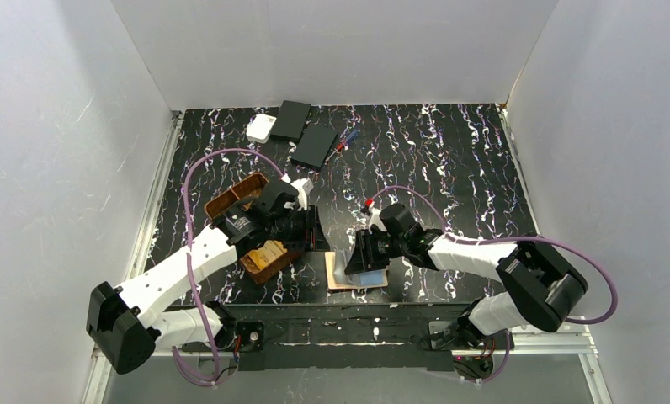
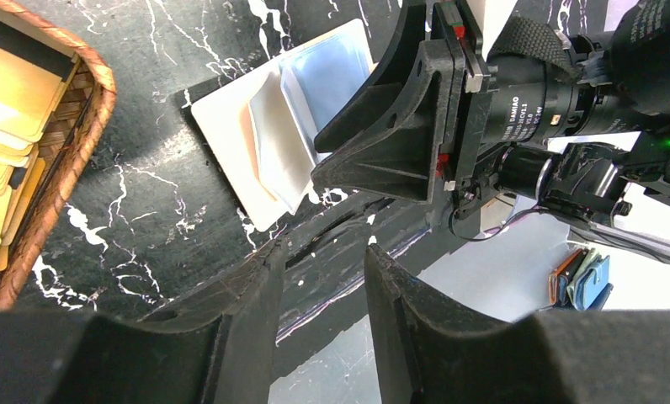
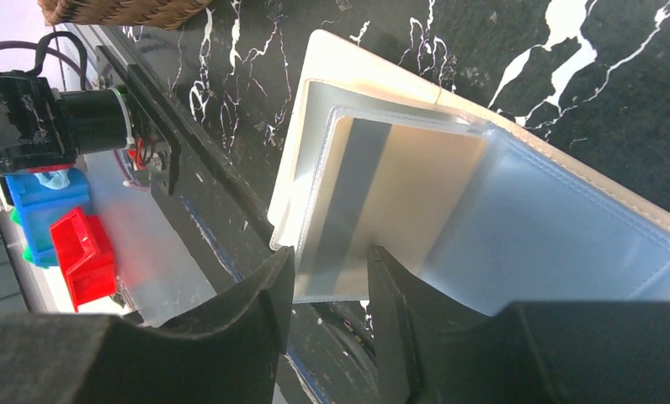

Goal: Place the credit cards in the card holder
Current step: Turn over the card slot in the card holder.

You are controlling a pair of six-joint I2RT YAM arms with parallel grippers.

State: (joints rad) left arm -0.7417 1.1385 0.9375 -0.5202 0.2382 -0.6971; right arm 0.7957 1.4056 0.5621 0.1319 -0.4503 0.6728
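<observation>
Both my grippers are released, jaws partly apart and gripping nothing: the right gripper (image 3: 332, 263) sits over the open card holder (image 3: 567, 236), a striped credit card (image 3: 399, 185) pocketed just past my fingertips, while the left gripper (image 2: 321, 263) hangs beside the woven tray (image 2: 79, 151).

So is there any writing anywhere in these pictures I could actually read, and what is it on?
"DAMIAO": on the black round motor at the right arm's wrist, seen in the left wrist view.
Smaller print beside it: too blurred to read.
Credit cards and card holder: no readable text.
</observation>
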